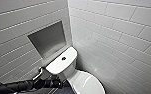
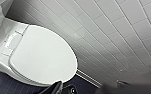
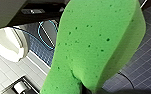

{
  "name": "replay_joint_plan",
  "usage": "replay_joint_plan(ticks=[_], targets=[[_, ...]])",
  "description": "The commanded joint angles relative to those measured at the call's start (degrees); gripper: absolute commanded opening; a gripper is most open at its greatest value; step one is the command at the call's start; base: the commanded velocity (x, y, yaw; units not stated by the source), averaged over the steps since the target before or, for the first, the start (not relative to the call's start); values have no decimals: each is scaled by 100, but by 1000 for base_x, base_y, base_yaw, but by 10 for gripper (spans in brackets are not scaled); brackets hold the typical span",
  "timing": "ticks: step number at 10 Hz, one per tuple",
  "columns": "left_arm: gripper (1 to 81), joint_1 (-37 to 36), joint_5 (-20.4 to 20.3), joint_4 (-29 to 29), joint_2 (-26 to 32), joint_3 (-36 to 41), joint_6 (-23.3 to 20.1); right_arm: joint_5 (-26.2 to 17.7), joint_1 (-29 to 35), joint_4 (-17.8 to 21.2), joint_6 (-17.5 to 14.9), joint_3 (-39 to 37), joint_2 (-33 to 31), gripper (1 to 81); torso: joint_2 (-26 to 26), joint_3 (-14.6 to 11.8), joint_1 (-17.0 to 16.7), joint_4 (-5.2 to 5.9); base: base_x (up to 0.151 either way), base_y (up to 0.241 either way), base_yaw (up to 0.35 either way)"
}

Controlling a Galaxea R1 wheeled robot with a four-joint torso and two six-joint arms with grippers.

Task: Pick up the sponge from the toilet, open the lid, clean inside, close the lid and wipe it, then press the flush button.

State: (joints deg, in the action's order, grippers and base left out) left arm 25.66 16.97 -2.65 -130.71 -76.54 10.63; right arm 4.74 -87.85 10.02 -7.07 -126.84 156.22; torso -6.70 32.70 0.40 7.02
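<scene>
The right gripper (image 3: 91, 90) had the sponge (image 3: 98, 45). The bright green pad loomed huge in the right wrist view, pinched at one end where a crease showed in the foam, with the rest sticking out free above the dark tiled floor (image 3: 143, 62). So that one was closed on the sponge, nothing vague about it.

Off to the side in that same view sat the toilet (image 3: 8, 45), plus a thin blue cable (image 3: 47, 35) looped on the floor and a paper roll holder (image 3: 19, 87) on the wall.

From the head camera, the toilet was tucked into a corner of white tiled walls (image 1: 121, 30), lid (image 1: 87, 83) down. The flush button (image 1: 63, 58) was a small dark dot in the middle of the tank (image 1: 61, 63) top. A grey recessed niche (image 1: 48, 38) was set into the wall just behind the tank.

The left arm (image 1: 23, 86) reached in low, ending just beside the tank. The left gripper (image 2: 62, 88) hung by the left side of the tank with nothing visible in it, and whether it was open or closed couldn't be made out.
</scene>
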Motion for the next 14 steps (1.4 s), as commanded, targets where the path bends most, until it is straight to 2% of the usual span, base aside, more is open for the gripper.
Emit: replay_joint_plan(ticks=[1, 4, 6, 8, 12, 13, 14], targets=[[811, -1137, 490, -596, -201, -308, 9, -202, -703, -9, -49, 170, 200, 10, 0, 0, 0, 0, 0, 0, 0], [811, -1585, 544, -852, -544, -694, 9, -202, -941, -61, -66, -137, 605, 10, 0, 2, 0, 0, 0, 0, 0], [811, -1972, 544, -1009, -641, -1002, 9, -202, -1134, -263, -75, -602, 878, 10, 0, 5, 0, 0, 0, 0, 0], [811, -2420, 833, -1185, -764, -1178, 9, -202, -1161, -299, -84, -885, 1080, 10, 0, 5, 0, 0, 0, 0, 0], [811, -2807, 1045, -1326, -1028, -1732, 18, -202, -1161, -413, -84, -867, 1133, 10, 0, 640, 0, 0, 0, 0, 0], [811, -2868, 1045, -1327, -1063, -1863, 18, -202, -1170, -431, -84, -884, 1142, 10, 0, 380, 2, 0, 0, 0, 0], [811, -2956, 1045, -1335, -1055, -1952, 18, -202, -1170, -439, -76, -884, 1159, 10, 2, 538, 2, 0, 0, 0, 0]])
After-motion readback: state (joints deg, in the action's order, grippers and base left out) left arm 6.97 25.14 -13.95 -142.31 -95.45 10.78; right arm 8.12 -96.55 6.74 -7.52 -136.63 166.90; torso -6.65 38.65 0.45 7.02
